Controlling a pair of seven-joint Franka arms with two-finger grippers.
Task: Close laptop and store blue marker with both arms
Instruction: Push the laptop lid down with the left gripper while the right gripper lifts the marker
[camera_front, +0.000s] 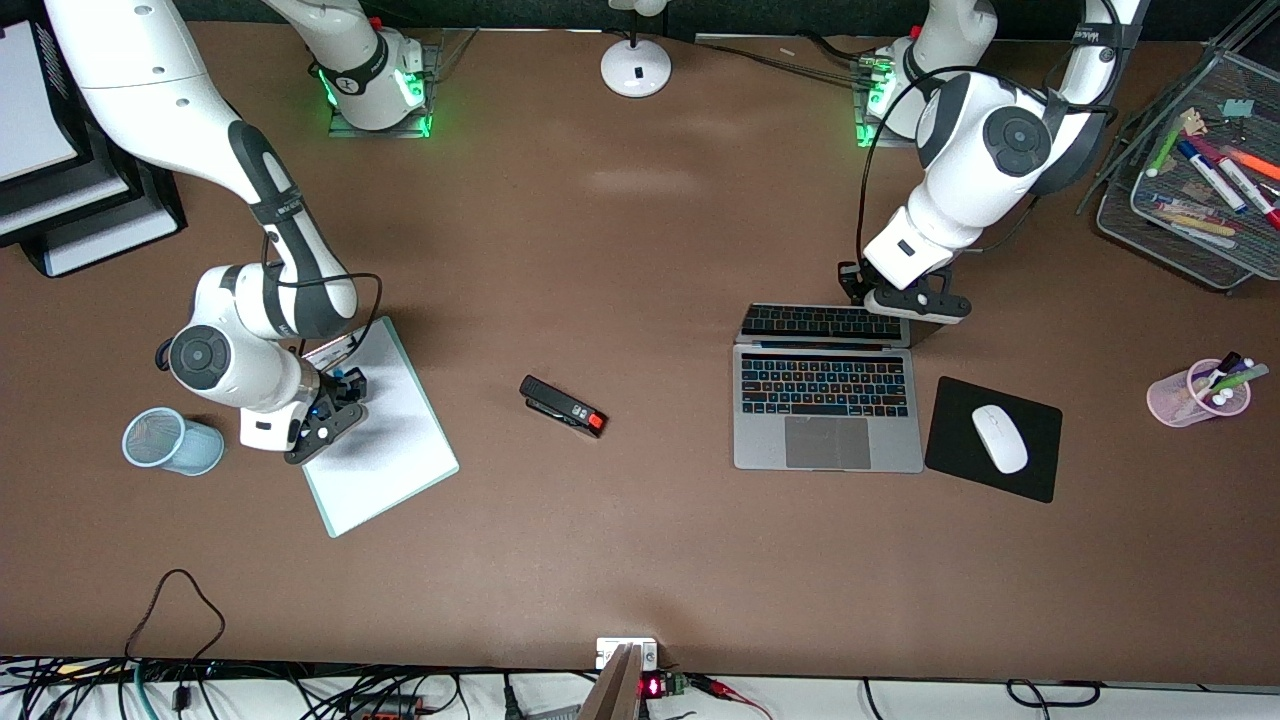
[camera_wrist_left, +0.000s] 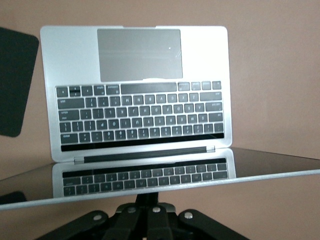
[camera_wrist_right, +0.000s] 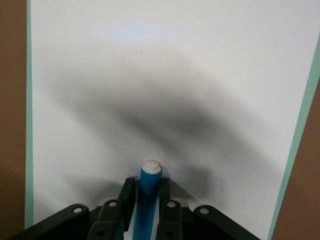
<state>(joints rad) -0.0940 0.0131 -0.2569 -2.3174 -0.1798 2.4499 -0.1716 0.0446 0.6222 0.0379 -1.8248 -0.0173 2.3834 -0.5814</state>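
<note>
The laptop (camera_front: 828, 420) stands open toward the left arm's end of the table, with its lid (camera_front: 822, 322) about upright. My left gripper (camera_front: 905, 310) is shut and sits at the top edge of the lid (camera_wrist_left: 260, 176), on its outer side, with its tips (camera_wrist_left: 148, 201) close under that edge. The right gripper (camera_front: 325, 422) is low over a white pad (camera_front: 385, 450) and is closing on the blue marker (camera_wrist_right: 149, 197). The marker's white end cap (camera_wrist_right: 151, 166) sticks out past the fingers (camera_wrist_right: 127, 192).
A light-blue mesh cup (camera_front: 172, 440) lies on its side beside the right gripper. A black stapler (camera_front: 562, 405) lies mid-table. A mouse (camera_front: 999, 438) rests on a black mousepad (camera_front: 1035, 470) beside the laptop. A pink cup of markers (camera_front: 1198, 392) and a wire tray (camera_front: 1195, 180) are at the left arm's end.
</note>
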